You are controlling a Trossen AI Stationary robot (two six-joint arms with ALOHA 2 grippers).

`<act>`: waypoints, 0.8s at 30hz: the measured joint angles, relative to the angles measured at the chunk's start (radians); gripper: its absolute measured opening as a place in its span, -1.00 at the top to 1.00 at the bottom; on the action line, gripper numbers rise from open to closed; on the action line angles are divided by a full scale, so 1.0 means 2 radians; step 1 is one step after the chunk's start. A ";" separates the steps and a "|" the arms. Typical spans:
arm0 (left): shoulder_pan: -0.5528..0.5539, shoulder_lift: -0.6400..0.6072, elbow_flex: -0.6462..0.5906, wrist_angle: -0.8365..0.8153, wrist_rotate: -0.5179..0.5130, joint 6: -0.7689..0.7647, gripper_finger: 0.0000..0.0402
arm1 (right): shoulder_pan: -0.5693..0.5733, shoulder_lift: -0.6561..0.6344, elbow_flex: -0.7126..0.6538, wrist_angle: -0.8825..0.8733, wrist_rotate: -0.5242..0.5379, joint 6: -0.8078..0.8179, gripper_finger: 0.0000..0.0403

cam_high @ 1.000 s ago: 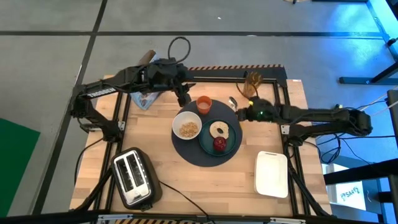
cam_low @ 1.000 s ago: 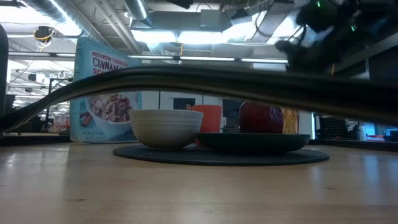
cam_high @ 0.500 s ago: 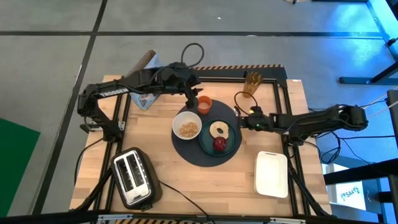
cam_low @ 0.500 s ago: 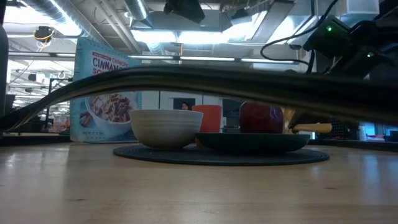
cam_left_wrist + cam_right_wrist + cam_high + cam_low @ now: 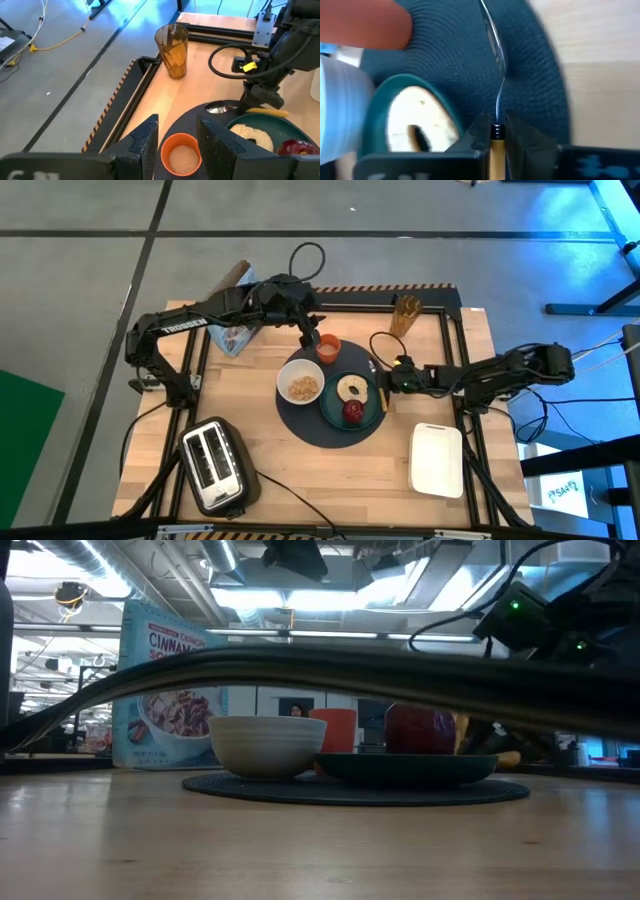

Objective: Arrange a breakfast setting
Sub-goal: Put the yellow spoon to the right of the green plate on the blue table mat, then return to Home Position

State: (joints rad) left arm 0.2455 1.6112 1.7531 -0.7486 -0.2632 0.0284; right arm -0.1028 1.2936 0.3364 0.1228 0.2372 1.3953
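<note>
A dark round mat [image 5: 300, 420] carries a white bowl [image 5: 301, 380] with cereal, an orange cup [image 5: 328, 348] and a teal plate [image 5: 368, 418]. The plate holds pale ring bread [image 5: 353, 389] and a red fruit [image 5: 353, 412]. My left gripper [image 5: 308, 335] is open, high above the cup [image 5: 182, 156]; its fingers show on either side of it. My right gripper [image 5: 389, 380] is shut on a metal spoon [image 5: 493, 42] with a yellow handle, at the plate's right side. My right gripper pinches the spoon's yellow handle [image 5: 496, 147] between its two fingers, close to where the metal stem begins. The fingers come from above, slanting in from the table's right, and lie across the handle. The spoon lies about level, its bowl [image 5: 217, 106] toward the far edge, low over the mat.
A blue cereal box [image 5: 235, 337] lies at the far left. An amber glass [image 5: 405, 313] stands at the far edge. A toaster [image 5: 215, 465] is at the near left, a white tray [image 5: 437, 460] at the near right. A dark cable [image 5: 330, 670] crosses the low view.
My right gripper has gone down and toward the near edge with the spoon, bringing it from beyond the mat's far right rim to the plate's right side. My left gripper has gone toward the table's right, over the orange cup.
</note>
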 joint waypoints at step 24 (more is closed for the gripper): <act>0.012 0.000 0.000 -0.002 -0.031 -0.009 0.38 | 0.012 0.000 0.019 -0.050 0.005 0.020 0.04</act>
State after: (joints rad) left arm 0.2689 1.6104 1.7531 -0.7521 -0.3253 0.0097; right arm -0.0780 1.2937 0.3739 0.0223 0.2466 1.4347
